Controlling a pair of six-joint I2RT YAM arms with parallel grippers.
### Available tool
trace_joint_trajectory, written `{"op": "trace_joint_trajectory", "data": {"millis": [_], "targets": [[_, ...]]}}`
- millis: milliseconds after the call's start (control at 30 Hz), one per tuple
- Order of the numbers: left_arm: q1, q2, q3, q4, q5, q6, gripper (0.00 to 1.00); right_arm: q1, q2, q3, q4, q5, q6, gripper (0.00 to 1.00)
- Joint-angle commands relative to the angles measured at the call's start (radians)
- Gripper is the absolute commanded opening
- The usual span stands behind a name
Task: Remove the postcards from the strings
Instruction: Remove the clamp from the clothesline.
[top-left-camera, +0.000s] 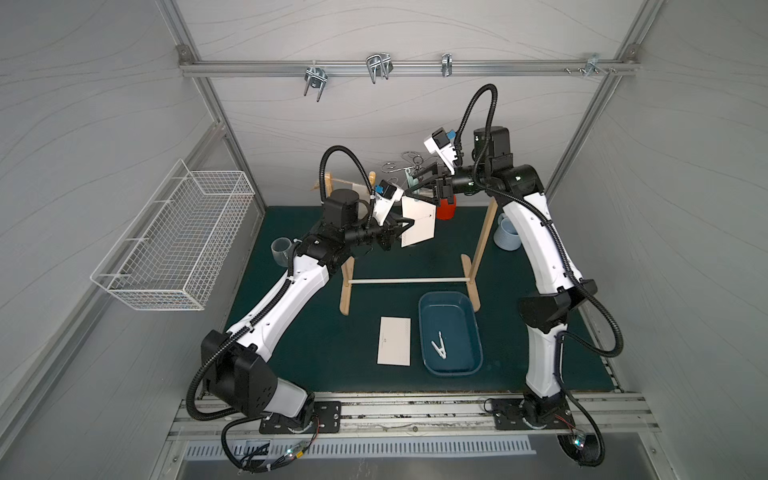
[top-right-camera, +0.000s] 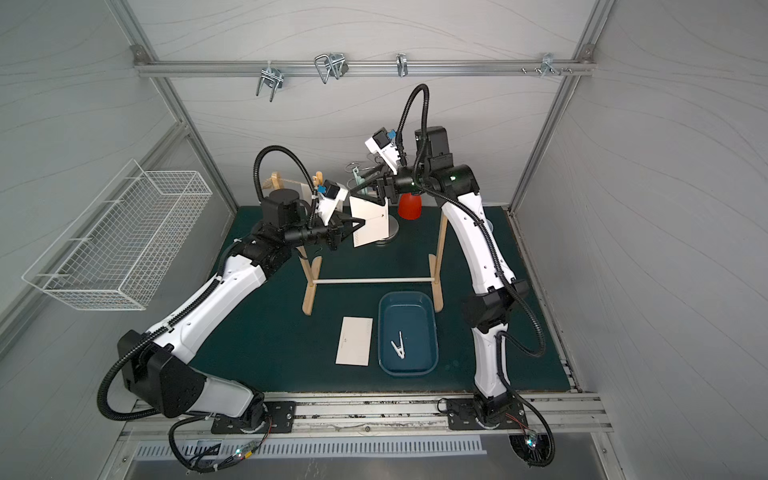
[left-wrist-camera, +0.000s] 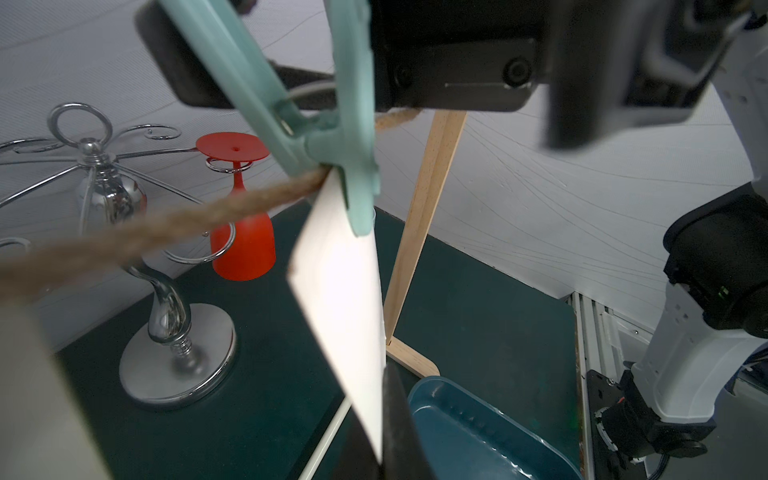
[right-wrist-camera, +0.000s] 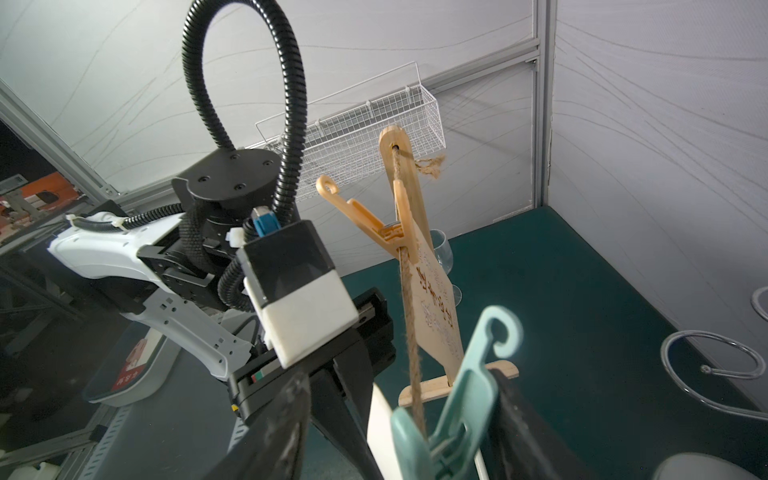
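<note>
Matting of dark green (top-left-camera: 324, 353) covers the tabletop, boxed in by pale grey panelled walls on aluminium framing. A white wire basket (top-left-camera: 174, 237) hangs on the left wall. A light wooden two-post rack (top-left-camera: 484, 245) stands mid-table and carries a thin tan twisted jute rope (left-wrist-camera: 166, 224).

Nearer, a dark blue plastic tray (top-left-camera: 451, 294) holds a white clothes peg (top-left-camera: 439, 344). Just left of the tray, one flat white rectangular postcard (top-left-camera: 394, 341) lies on the matting.

A second white postcard (top-left-camera: 419, 224) hangs tilted from the rope's middle, pinched by a teal plastic clothes peg (left-wrist-camera: 357, 166). The left gripper (top-left-camera: 409, 223) is closed on this card's lower left edge. The right gripper (top-left-camera: 415, 183) has its fingers against the teal peg's two handles.

A third postcard (right-wrist-camera: 436, 307) hangs near the rope's left end under an orange-tan peg (right-wrist-camera: 365, 220).
</note>
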Motion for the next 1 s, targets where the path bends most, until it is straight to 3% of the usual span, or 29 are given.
{"op": "trace_joint_trajectory", "data": {"millis": [0,700,967], "targets": [[0.009,-0.011,0.032,0.016,0.051,-0.005,0.03,-0.006,0.003,-0.003,-0.013,-0.075,0.001,0.62],[0.018,-0.002,0.041,0.002,0.103,-0.021,0.02,-0.028,-0.016,-0.048,0.053,-0.169,0.056,0.48],[0.02,0.001,0.047,-0.004,0.105,-0.018,0.01,-0.039,-0.018,-0.054,0.073,-0.191,0.075,0.53]]}}
